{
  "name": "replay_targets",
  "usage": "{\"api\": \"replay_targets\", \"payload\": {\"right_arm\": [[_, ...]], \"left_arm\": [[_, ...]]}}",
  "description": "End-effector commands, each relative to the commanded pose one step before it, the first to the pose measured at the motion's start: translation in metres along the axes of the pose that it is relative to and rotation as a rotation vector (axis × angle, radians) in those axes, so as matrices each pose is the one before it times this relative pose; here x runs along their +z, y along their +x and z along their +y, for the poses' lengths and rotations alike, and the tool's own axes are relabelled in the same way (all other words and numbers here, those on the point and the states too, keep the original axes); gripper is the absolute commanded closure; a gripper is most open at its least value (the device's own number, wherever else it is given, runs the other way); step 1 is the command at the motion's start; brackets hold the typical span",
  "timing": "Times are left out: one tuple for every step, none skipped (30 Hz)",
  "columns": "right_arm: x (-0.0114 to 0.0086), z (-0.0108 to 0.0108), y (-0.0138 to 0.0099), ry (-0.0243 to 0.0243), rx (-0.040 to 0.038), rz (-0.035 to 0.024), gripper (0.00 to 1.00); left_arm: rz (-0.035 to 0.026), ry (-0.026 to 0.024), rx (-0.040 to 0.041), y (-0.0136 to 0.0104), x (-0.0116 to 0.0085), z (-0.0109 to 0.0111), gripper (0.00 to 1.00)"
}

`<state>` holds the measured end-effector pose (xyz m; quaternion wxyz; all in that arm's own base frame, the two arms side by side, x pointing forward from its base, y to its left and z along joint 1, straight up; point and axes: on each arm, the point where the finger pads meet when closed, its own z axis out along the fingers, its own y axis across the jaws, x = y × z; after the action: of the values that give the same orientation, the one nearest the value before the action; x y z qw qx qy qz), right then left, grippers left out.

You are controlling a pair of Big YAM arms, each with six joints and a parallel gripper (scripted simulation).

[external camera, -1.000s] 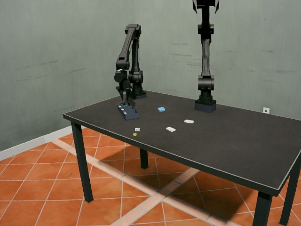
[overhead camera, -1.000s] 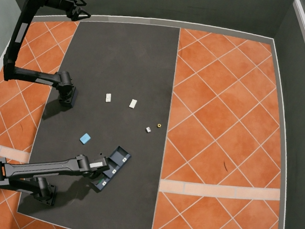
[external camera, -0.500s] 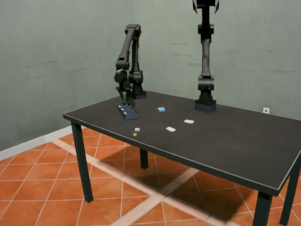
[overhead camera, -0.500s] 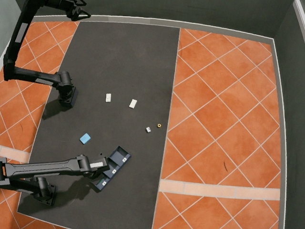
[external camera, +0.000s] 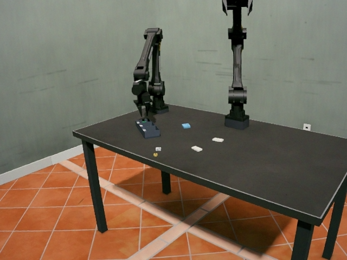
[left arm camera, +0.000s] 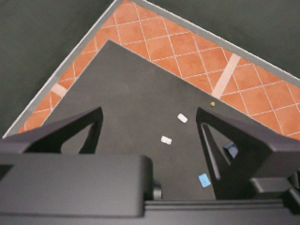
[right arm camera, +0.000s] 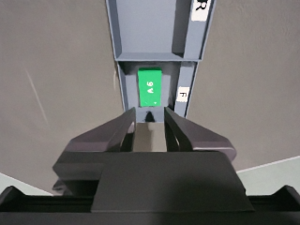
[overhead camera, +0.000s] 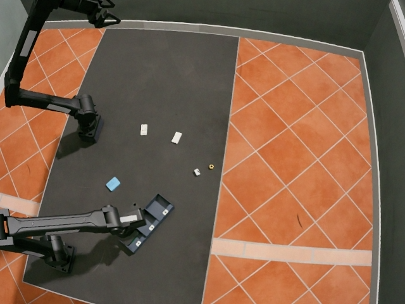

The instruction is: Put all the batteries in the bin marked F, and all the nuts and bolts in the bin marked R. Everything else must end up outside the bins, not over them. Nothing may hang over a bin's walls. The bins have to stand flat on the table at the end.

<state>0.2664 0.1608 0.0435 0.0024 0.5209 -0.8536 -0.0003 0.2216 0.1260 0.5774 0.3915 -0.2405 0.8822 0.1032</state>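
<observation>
A dark blue three-compartment bin tray (overhead camera: 149, 223) lies near the table's front edge. A green 9V battery (right arm camera: 150, 87) lies flat in the compartment marked F (right arm camera: 182, 95); it also shows in the exterior view (external camera: 144, 121). The compartment marked R (right arm camera: 200, 7) beside it looks empty. My right gripper (right arm camera: 149, 112) (external camera: 143, 113) hangs just above the F compartment, fingers apart with nothing between them. A brass nut (overhead camera: 211, 166) lies on the table away from the tray. My left gripper (overhead camera: 107, 16) (external camera: 236, 6) is open and empty, raised high above the table.
A small white part (overhead camera: 197, 171) lies next to the nut. Two white blocks (overhead camera: 143, 129) (overhead camera: 176, 137) lie mid-table. A light blue block (overhead camera: 112, 183) lies between the tray and the left arm's base (overhead camera: 88, 129).
</observation>
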Motion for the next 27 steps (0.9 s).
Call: {"api": "replay_targets", "payload": {"right_arm": [[-0.01619, -0.01022, -0.02341, 0.02311, -0.00113, -0.03617, 0.68], [0.00000, 0.00000, 0.00000, 0.00000, 0.00000, 0.00000, 0.68], [-0.00030, 0.00013, -0.00009, 0.00019, -0.00102, -0.00033, 0.68], [-0.00005, 0.00017, -0.00003, -0.00018, -0.00008, 0.00026, 0.68], [0.00173, -0.00022, -0.00859, -0.00247, -0.07029, 0.00307, 0.70], [0.00024, -0.00144, -0.00840, -0.00002, -0.04999, -0.00056, 0.70], [0.00023, -0.00170, -0.00814, -0.00070, -0.04999, 0.00008, 0.70], [0.00022, -0.00164, -0.00753, -0.00506, -0.02292, 0.00545, 0.70], [0.00016, -0.00210, -0.00769, -0.00310, -0.02511, 0.00357, 0.70], [0.00008, -0.00304, -0.00832, -0.00108, -0.02620, 0.00137, 0.70], [0.00008, -0.00317, -0.00826, -0.00103, -0.02754, 0.00130, 0.70], [0.00007, -0.00298, -0.00772, -0.00180, -0.02864, 0.00194, 0.70], [0.00005, -0.00297, -0.00738, -0.00196, -0.02917, 0.00195, 0.70], [0.00002, -0.00321, -0.00730, -0.00165, -0.02920, 0.00156, 0.70], [0.00000, -0.00356, -0.00732, -0.00121, -0.02892, 0.00112, 0.70], [-0.00003, -0.00394, -0.00736, -0.00083, -0.02846, 0.00080, 0.70], [-0.00004, -0.00415, -0.00724, -0.00088, -0.02796, 0.00081, 0.70], [0.00000, 0.00000, 0.00000, 0.00000, 0.00000, 0.00000, 0.70], [0.00000, 0.00000, 0.00000, 0.00000, 0.00000, 0.00000, 0.70], [-0.00019, -0.00758, -0.00983, 0.00739, -0.06882, -0.00495, 0.70], [0.00010, -0.00151, -0.00451, -0.00644, -0.02445, 0.00383, 0.70], [-0.00005, -0.00481, -0.00659, -0.00196, -0.02526, 0.00154, 0.70], [-0.00009, -0.00557, -0.00681, -0.00194, -0.02439, 0.00166, 0.70], [-0.00016, -0.00673, -0.00732, -0.00063, -0.02394, 0.00113, 0.70], [-0.00019, -0.00695, -0.00729, -0.00025, -0.02391, 0.00101, 0.70], [-0.00020, -0.00676, -0.00695, -0.00010, -0.02416, 0.00088, 0.70], [-0.00017, -0.00617, -0.00637, -0.00019, -0.02462, 0.00072, 0.70]], "left_arm": [[-0.05347, 0.00056, 0.00858, -0.01124, -0.02564, 0.00111, 0.00], [0.00000, 0.00000, 0.00000, 0.00000, 0.00000, 0.00000, 0.00], [0.00000, 0.00000, 0.00000, 0.00000, 0.00000, 0.00000, 0.00], [0.00000, 0.00000, 0.00000, 0.00000, 0.00000, 0.00000, 0.00], [0.00000, 0.00000, 0.00000, 0.00000, 0.00000, 0.00000, 0.00], [0.00000, 0.00000, 0.00000, 0.00000, 0.00000, 0.00000, 0.00], [0.00000, 0.00000, 0.00000, 0.00000, 0.00000, 0.00000, 0.00], [0.00000, 0.00000, 0.00000, 0.00000, 0.00000, 0.00000, 0.00], [0.00000, 0.00000, 0.00000, 0.00000, 0.00000, 0.00000, 0.00], [0.00000, 0.00000, 0.00000, 0.00000, 0.00000, 0.00000, 0.00], [0.00000, 0.00000, 0.00000, 0.00000, 0.00000, 0.00000, 0.00], [0.00000, 0.00000, 0.00000, 0.00000, 0.00000, 0.00000, 0.00], [0.00000, 0.00000, 0.00000, 0.00000, 0.00000, 0.00000, 0.00], [0.00000, 0.00000, 0.00000, 0.00000, 0.00000, 0.00000, 0.00], [0.00000, 0.00000, 0.00000, 0.00000, 0.00000, 0.00000, 0.00], [0.00000, 0.00000, 0.00000, 0.00000, 0.00000, 0.00000, 0.00], [0.00000, 0.00000, 0.00000, 0.00000, 0.00000, 0.00000, 0.00], [0.00000, 0.00000, 0.00000, 0.00000, 0.00000, 0.00000, 0.00], [0.00000, 0.00000, 0.00000, 0.00000, 0.00000, 0.00000, 0.00], [0.00000, 0.00000, 0.00000, 0.00000, 0.00000, 0.00000, 0.00], [0.00000, 0.00000, 0.00000, 0.00000, 0.00000, 0.00000, 0.00], [0.00000, 0.00000, 0.00000, 0.00000, 0.00000, 0.00000, 0.00], [0.00000, 0.00000, 0.00000, 0.00000, 0.00000, 0.00000, 0.00], [0.00000, 0.00000, 0.00000, 0.00000, 0.00000, 0.00000, 0.00], [0.00000, 0.00000, 0.00000, 0.00000, 0.00000, 0.00000, 0.00], [0.00000, 0.00000, 0.00000, 0.00000, 0.00000, 0.00000, 0.00], [0.00000, 0.00000, 0.00000, 0.00000, 0.00000, 0.00000, 0.00]]}}
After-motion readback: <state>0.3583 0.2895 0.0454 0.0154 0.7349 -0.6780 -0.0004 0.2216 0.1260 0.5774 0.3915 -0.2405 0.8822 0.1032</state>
